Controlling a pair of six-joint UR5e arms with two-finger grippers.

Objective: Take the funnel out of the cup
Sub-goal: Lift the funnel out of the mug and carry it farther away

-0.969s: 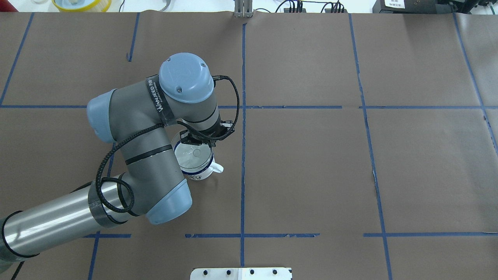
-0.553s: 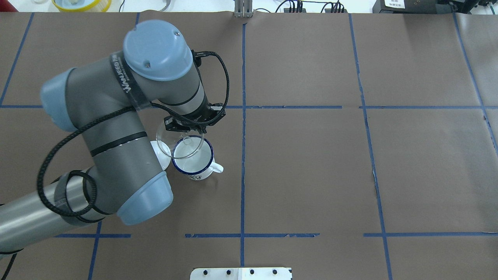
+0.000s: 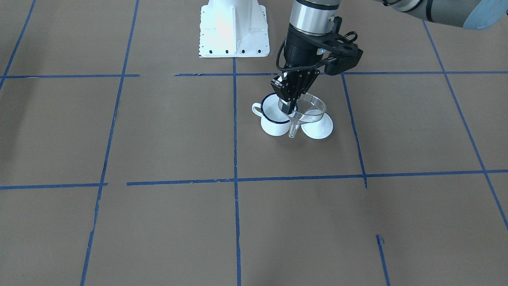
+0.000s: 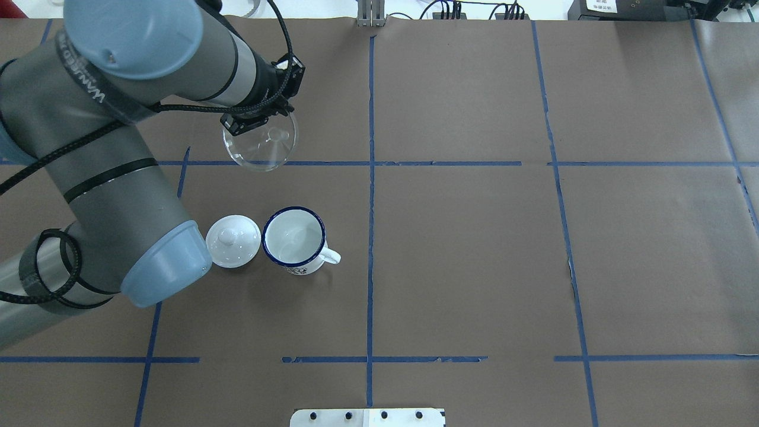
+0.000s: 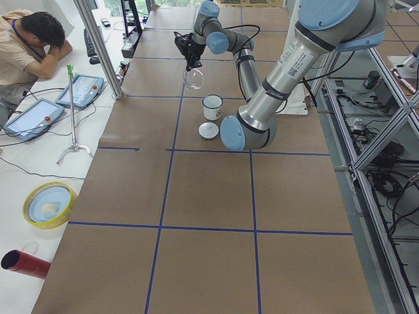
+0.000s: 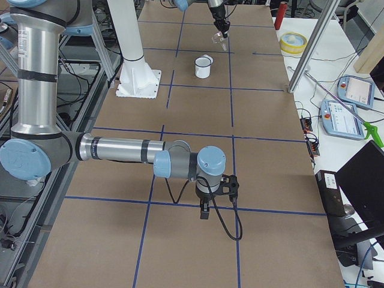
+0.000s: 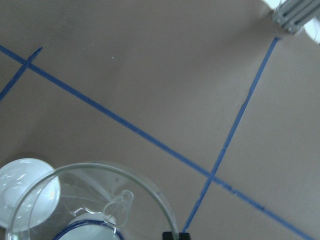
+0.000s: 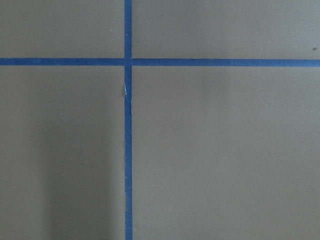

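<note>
My left gripper (image 4: 254, 126) is shut on the rim of the clear plastic funnel (image 4: 262, 145) and holds it in the air, clear of the cup. The white enamel cup (image 4: 295, 240) with a dark blue rim stands upright and empty on the table, its handle to the right. In the front view the gripper (image 3: 286, 106) hangs the funnel (image 3: 310, 111) just above and beside the cup (image 3: 273, 121). The left wrist view shows the funnel (image 7: 90, 200) from above. My right gripper (image 6: 204, 210) points down over bare table far from the cup; it is open.
A white domed lid (image 4: 233, 240) with a knob lies just left of the cup. Brown paper with blue tape lines (image 4: 370, 178) covers the table. The robot's white base (image 3: 233, 29) stands on the near side of the cup. An operator (image 5: 29, 49) sits past the far edge.
The left gripper has lifted the funnel out of the cup and carried it up and away toward the far side. The arm no longer covers the lid.
</note>
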